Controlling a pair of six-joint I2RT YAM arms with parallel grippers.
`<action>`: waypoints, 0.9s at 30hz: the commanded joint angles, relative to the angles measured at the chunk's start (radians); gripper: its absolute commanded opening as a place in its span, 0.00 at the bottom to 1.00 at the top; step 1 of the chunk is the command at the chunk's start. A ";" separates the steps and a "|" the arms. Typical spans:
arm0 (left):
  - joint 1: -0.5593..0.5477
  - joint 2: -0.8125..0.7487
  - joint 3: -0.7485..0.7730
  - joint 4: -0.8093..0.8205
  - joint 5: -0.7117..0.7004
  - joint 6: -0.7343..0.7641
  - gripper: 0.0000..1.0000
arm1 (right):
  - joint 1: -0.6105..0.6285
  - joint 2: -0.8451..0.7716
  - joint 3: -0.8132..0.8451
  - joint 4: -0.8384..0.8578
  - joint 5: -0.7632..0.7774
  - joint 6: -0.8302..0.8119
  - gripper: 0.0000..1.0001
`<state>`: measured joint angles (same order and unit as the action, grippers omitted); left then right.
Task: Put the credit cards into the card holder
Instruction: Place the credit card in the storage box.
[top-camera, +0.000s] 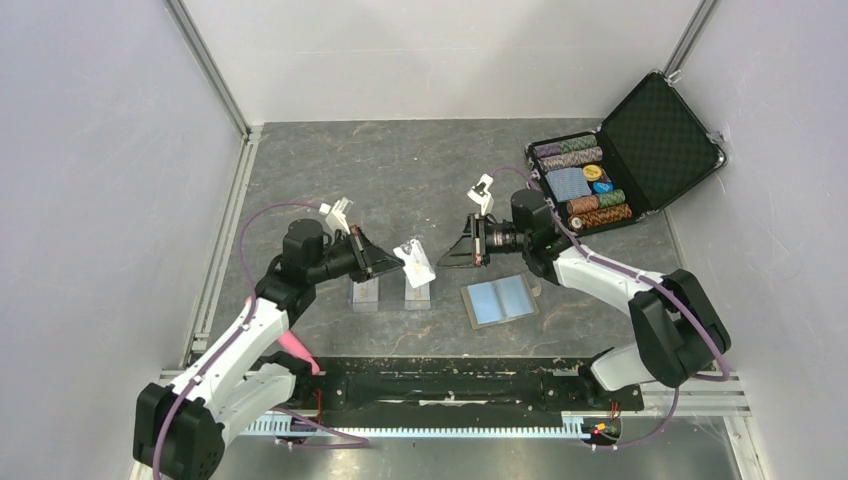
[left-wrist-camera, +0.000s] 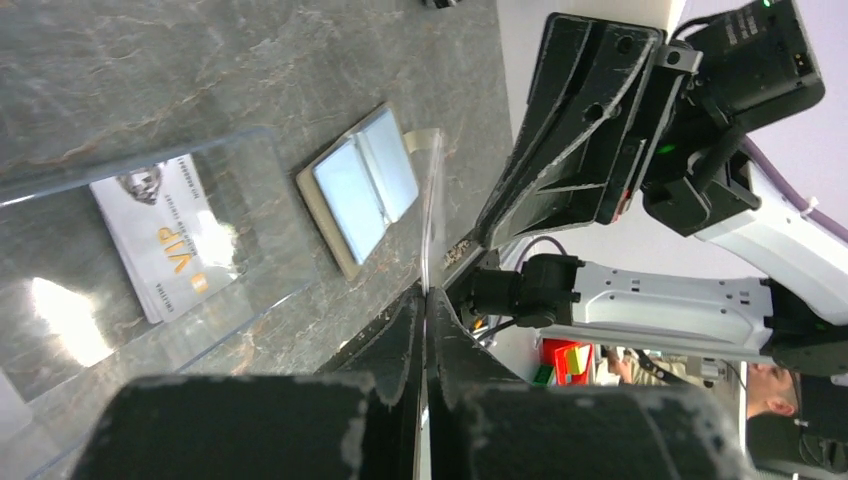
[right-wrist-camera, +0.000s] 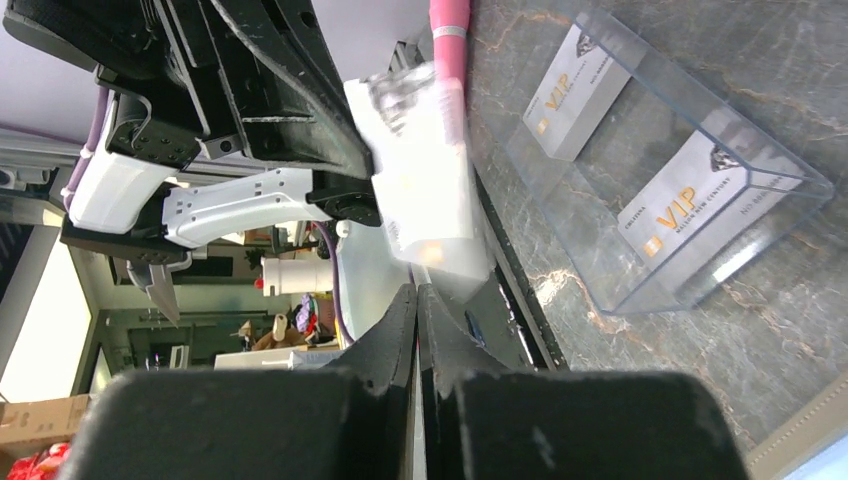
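Inspection runs from the near edge outward, with clock bearings read on the overhead view and the arm bases at 6. The card holder lies nearest, at 5 o'clock on the table. It is spread flat with its pale blue pockets facing up, so the slots are exposed for loading; no card shows in it. Two clear cases sit side by side at 7 o'clock, apart from the holder, and VIP cards with gold lettering lie inside them. Above the cases, near centre, one credit card hangs in the air between the two claws. The left gripper, reaching in from 8 o'clock, is clenched on one edge of the card and presents the free end to its partner. The right gripper, coming from 3 o'clock, is also clenched, with its tips at the card's far edge. Whether they actually bite the card cannot be confirmed, because the card is blurred in the right wrist view. Judgement: this is a mid-air pass, so that the arm nearer the holder can do the insertion. The open poker-chip case, farthest at 2 o'clock, plays no part. Risk: a thin, slick card may twist or drop if one claw lets go before the other pinches firmly.
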<state>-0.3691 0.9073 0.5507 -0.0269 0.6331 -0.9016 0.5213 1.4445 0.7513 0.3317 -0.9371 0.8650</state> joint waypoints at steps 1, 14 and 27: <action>0.015 -0.027 0.042 -0.082 -0.080 0.081 0.02 | -0.024 -0.033 0.030 -0.020 0.001 -0.035 0.00; 0.019 -0.045 0.012 0.063 -0.066 -0.020 0.02 | -0.020 -0.037 -0.047 0.064 0.008 0.040 0.57; 0.020 -0.042 -0.003 0.102 -0.055 -0.043 0.02 | 0.059 0.037 -0.039 0.276 0.008 0.213 0.55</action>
<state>-0.3546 0.8787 0.5556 0.0204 0.5755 -0.9073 0.5724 1.4677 0.6949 0.4648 -0.9337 1.0035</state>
